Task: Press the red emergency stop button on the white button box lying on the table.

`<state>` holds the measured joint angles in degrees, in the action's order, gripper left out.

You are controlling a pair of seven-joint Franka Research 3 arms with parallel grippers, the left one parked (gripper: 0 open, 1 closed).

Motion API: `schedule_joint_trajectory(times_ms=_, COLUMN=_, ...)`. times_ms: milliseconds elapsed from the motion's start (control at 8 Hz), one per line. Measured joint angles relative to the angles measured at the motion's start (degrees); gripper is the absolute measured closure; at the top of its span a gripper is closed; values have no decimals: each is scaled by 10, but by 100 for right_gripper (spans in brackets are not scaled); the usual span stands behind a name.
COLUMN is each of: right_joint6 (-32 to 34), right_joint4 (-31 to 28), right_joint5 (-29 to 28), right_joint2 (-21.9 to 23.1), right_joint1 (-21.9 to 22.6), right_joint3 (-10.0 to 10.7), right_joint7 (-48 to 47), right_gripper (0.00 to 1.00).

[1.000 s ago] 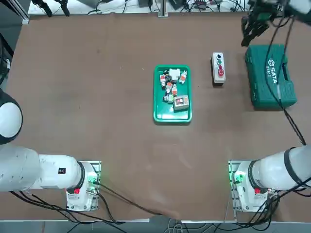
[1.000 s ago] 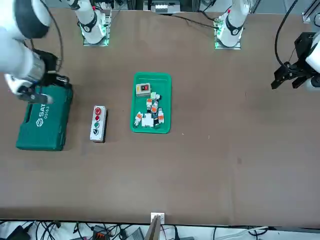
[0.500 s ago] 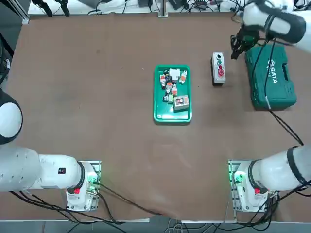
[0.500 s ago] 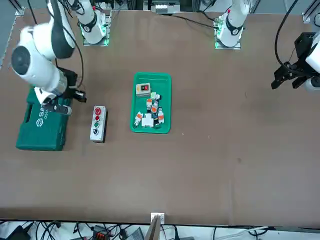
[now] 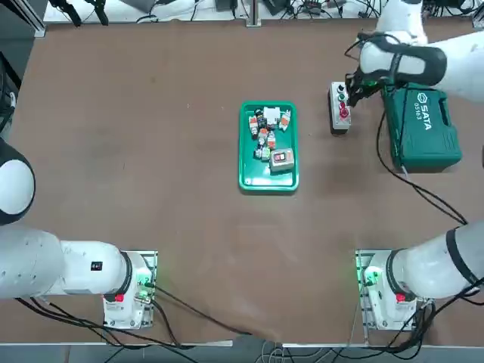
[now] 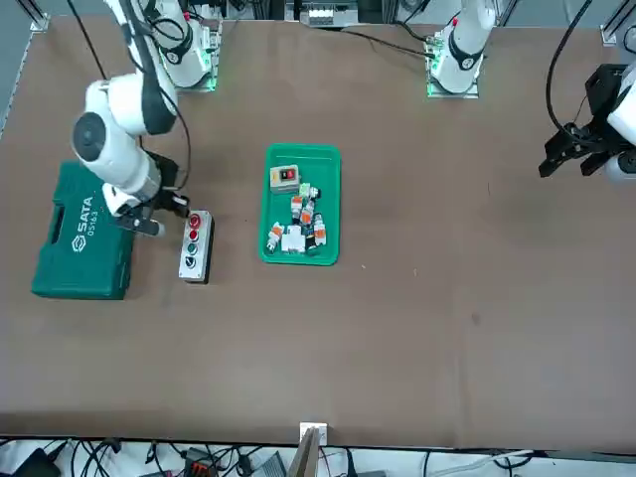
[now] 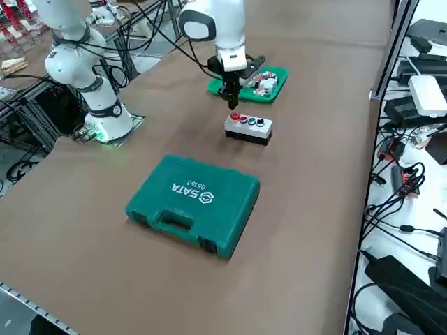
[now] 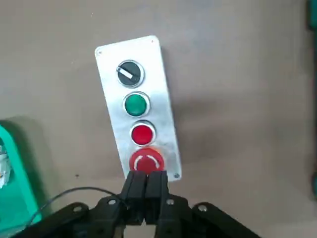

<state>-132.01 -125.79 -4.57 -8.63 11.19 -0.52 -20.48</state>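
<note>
The right arm (image 6: 146, 104) is built of rounded white segments, banded in dark grey at the joints. It is trailed by black cables (image 6: 185, 129), and its black tool (image 8: 147, 191) is studded with silver screws (image 8: 202, 208).

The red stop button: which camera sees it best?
The right wrist view, because the button looks biggest there and you can see its curved white marks. The front view shows it small, at one end of the box. The side view shows it small too, sticking up. From the top it's just a little red dot.
</note>
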Motion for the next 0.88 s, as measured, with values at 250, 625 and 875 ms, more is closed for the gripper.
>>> schedule_joint_trajectory(times_ms=250, right_joint6=-36, right_joint4=-8, right_joint5=0, right_joint2=-19, right_joint1=1, right_joint3=0, right_joint7=0, right_gripper=99)
schedule_joint_trajectory(times_ms=625, right_joint6=-46, right_joint4=-16, right_joint5=0, right_joint2=-24, right_joint1=1, right_joint3=0, right_joint7=0, right_gripper=99)
schedule_joint_trajectory(times_ms=875, right_joint6=-46, right_joint4=-18, right_joint5=0, right_joint2=-24, right_joint1=1, right_joint3=0, right_joint7=0, right_gripper=99)
